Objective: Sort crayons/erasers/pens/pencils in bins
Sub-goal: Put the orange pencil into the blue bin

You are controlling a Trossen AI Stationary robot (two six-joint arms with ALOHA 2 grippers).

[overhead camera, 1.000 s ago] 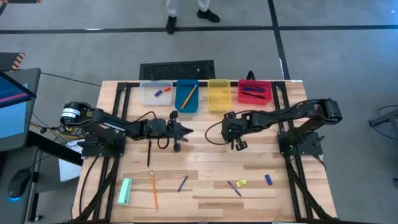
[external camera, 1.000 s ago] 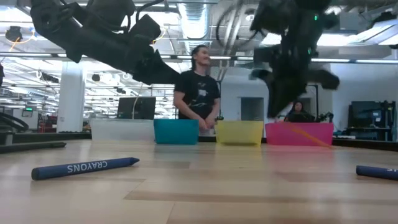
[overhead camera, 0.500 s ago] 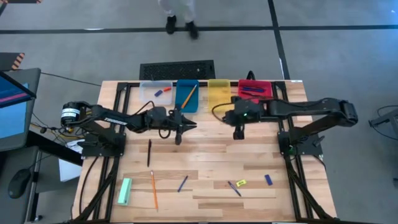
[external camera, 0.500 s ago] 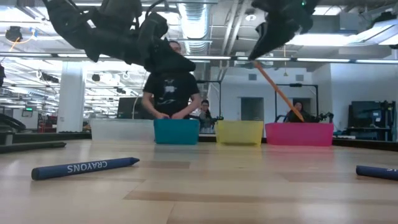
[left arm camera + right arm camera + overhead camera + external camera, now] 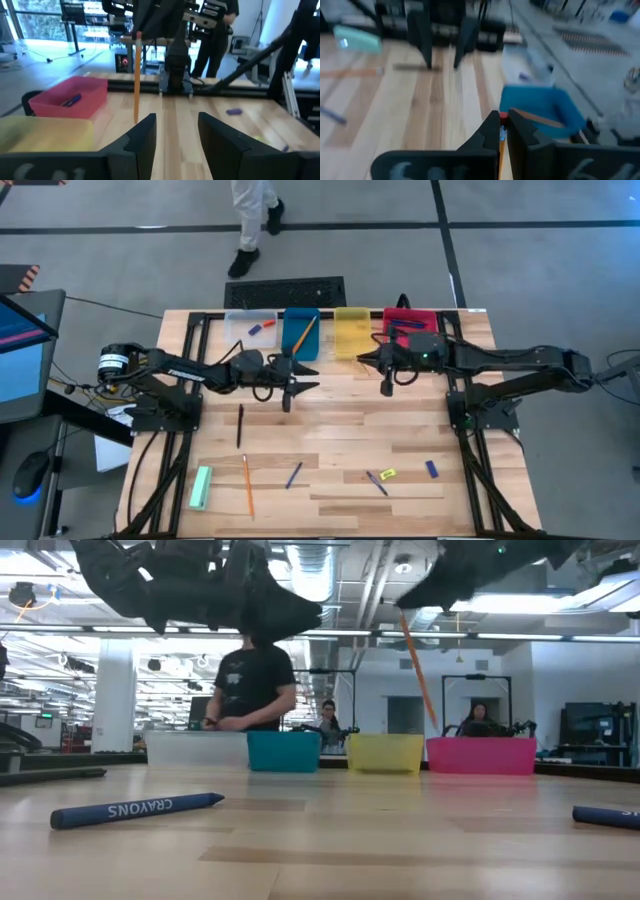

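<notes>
right end effector: the right end effector (image 5: 381, 360) hung above the surface just in front of the yellow bin (image 5: 351, 332), fingers pinched nearly together on an orange pencil (image 5: 417, 668); the grip sat at the pencil's upper end so it dangled point-down, as the low and left wrist views showed.
pencil's likely goal: the blue bin (image 5: 301, 332) already held an orange pencil, so the carried one probably belonged there; this is a judgement.
left end effector: the left end effector (image 5: 299, 376) hovered near the blue bin with its fingers (image 5: 144, 135) spread apart and nothing between them, facing right toward the other arm; whether it was meant to take the pencil cannot be told.
bins: clear bin (image 5: 250, 329), blue, yellow and red bin (image 5: 409, 326) stood side by side along the far edge, each for one kind; the clear one held small red and blue pieces, the red one dark pens.
unsorted items: a black pen (image 5: 240, 425), another orange pencil (image 5: 246, 485), a blue crayon (image 5: 293, 475), a yellow eraser (image 5: 388, 474), a blue eraser (image 5: 432, 469) and a green block (image 5: 201, 487) lay on the near half of the surface, well apart from the bins.
progress: much remained to be sorted.
</notes>
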